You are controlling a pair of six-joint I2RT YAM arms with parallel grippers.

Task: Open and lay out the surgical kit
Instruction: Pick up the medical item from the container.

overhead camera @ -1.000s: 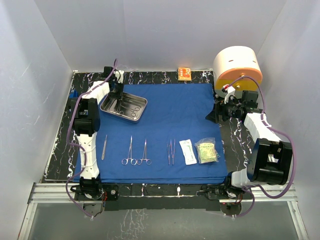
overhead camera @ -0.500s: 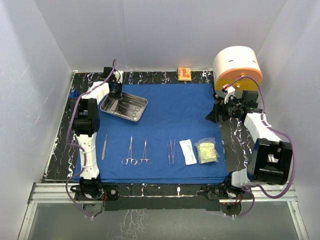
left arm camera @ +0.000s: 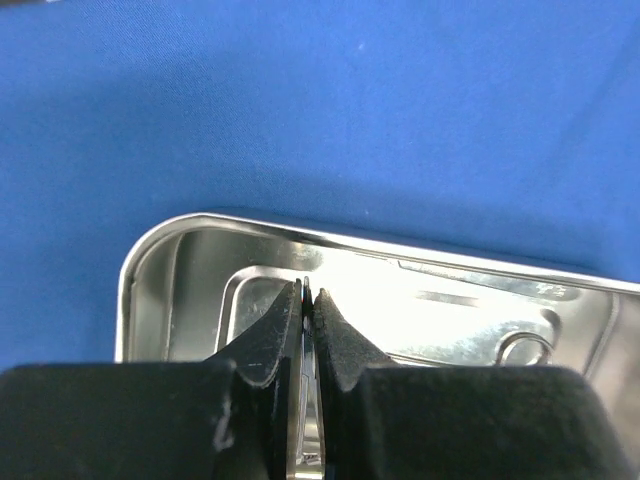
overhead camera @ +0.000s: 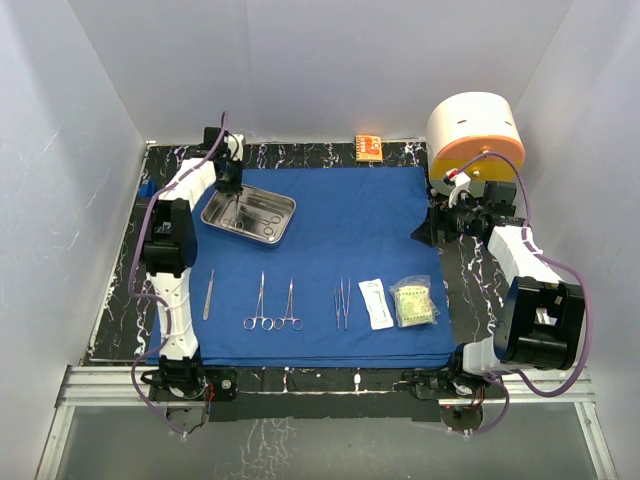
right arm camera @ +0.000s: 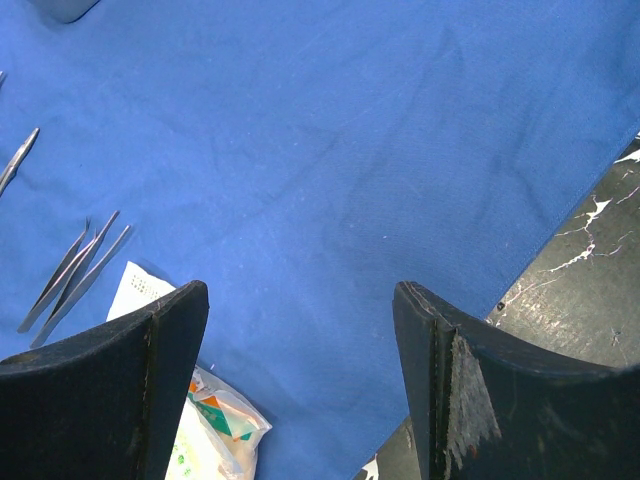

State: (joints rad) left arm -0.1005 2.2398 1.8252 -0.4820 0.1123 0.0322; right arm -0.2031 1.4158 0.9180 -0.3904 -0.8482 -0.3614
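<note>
The royal-blue drape (overhead camera: 350, 220) lies spread flat on the table. The steel tray (overhead camera: 212, 213) sits on its far left corner with ring-handled instruments (overhead camera: 262, 212) inside. My left gripper (overhead camera: 228, 185) is shut on a thin metal instrument from the tray, pinched between the pads (left arm camera: 270, 340). Along the drape's front lie a slim instrument (overhead camera: 208, 294), two ring-handled forceps (overhead camera: 272, 305), tweezers (overhead camera: 342, 303) and two packets (overhead camera: 376, 303) (overhead camera: 414, 303). My right gripper (overhead camera: 436, 226) hovers open over the drape's right edge (right arm camera: 350, 150), nothing between its fingers.
A big cream-and-orange cylinder (overhead camera: 475, 130) stands at the back right, just behind the right arm. A small orange box (overhead camera: 369, 148) lies beyond the drape's far edge. White walls close in the black marbled table (overhead camera: 120, 300) on three sides.
My left gripper has closed on a thin metal instrument in the tray and shifted slightly toward the back left. The right arm has not moved.
</note>
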